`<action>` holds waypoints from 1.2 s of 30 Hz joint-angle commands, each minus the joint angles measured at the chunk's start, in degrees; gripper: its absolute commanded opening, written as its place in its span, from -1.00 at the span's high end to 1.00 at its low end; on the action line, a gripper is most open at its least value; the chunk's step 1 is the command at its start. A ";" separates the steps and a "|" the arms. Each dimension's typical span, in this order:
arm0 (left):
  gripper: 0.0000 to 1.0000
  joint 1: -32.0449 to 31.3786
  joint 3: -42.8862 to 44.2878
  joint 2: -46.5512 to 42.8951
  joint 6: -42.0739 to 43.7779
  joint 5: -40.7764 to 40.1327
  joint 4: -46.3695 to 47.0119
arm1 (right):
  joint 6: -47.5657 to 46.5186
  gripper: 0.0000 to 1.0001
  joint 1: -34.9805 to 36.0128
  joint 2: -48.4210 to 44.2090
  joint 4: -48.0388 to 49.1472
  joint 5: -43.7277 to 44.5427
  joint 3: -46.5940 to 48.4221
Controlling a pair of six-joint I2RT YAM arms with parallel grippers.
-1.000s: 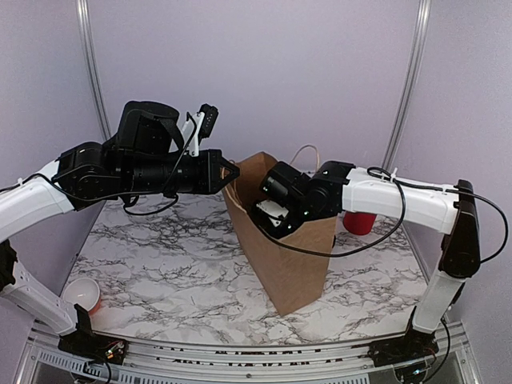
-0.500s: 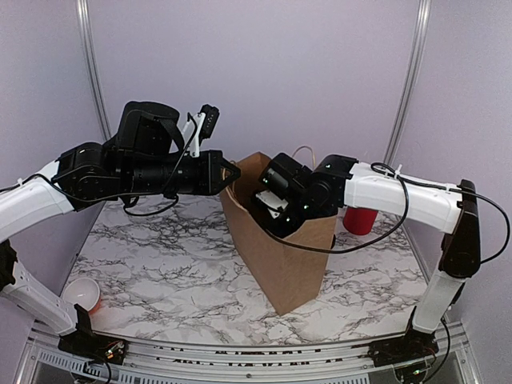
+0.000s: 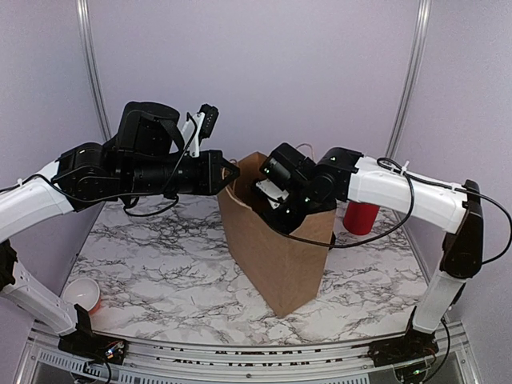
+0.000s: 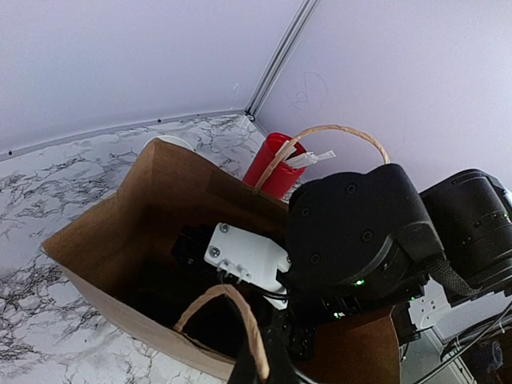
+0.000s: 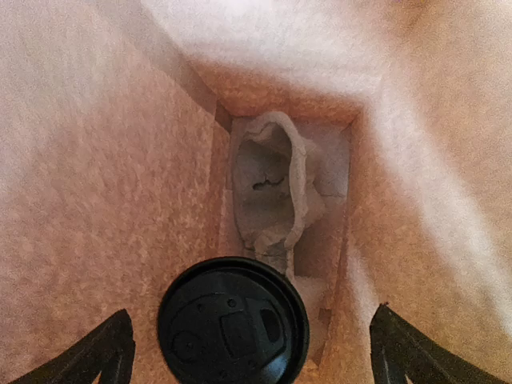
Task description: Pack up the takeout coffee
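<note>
The takeout coffee shows only in the right wrist view: its black plastic lid (image 5: 232, 320) faces up as it stands on the bottom of the brown paper bag (image 3: 280, 248). My right gripper (image 5: 252, 352) is open above it, with its fingertips (image 5: 104, 352) wide apart and clear of the lid. In the top view that gripper (image 3: 276, 208) reaches into the bag's mouth. My left gripper (image 4: 260, 364) is shut on the bag's near paper handle (image 4: 240, 312) and holds the bag open at its left rim (image 3: 232, 172).
A grey pulp cup carrier lies on the bag's bottom, its empty well behind the cup. A red cup of white sachets (image 3: 362, 218) stands right of the bag, also in the left wrist view (image 4: 272, 164). A small white-lined cup (image 3: 80, 294) sits at the near left.
My right gripper has risen and drawn back toward the bag's mouth. The bag's top has shifted a little to the left. The left arm has not moved.
</note>
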 commanded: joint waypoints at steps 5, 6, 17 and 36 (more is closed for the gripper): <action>1.00 -0.21 1.68 -0.27 0.83 -2.58 0.19 | 0.50 -1.00 0.73 -2.82 2.70 1.25 4.44; 1.00 -0.20 1.55 -0.35 0.82 -2.68 0.17 | 0.48 -1.00 0.73 -2.86 2.88 1.27 4.50; 1.00 -0.05 1.65 -0.58 1.90 -4.66 0.14 | 0.24 -1.00 0.90 -2.54 3.91 0.40 10.59; 1.00 1.82 0.60 -2.97 1.73 -6.12 -0.14 | 0.76 -0.99 1.24 -3.08 6.91 0.93 16.15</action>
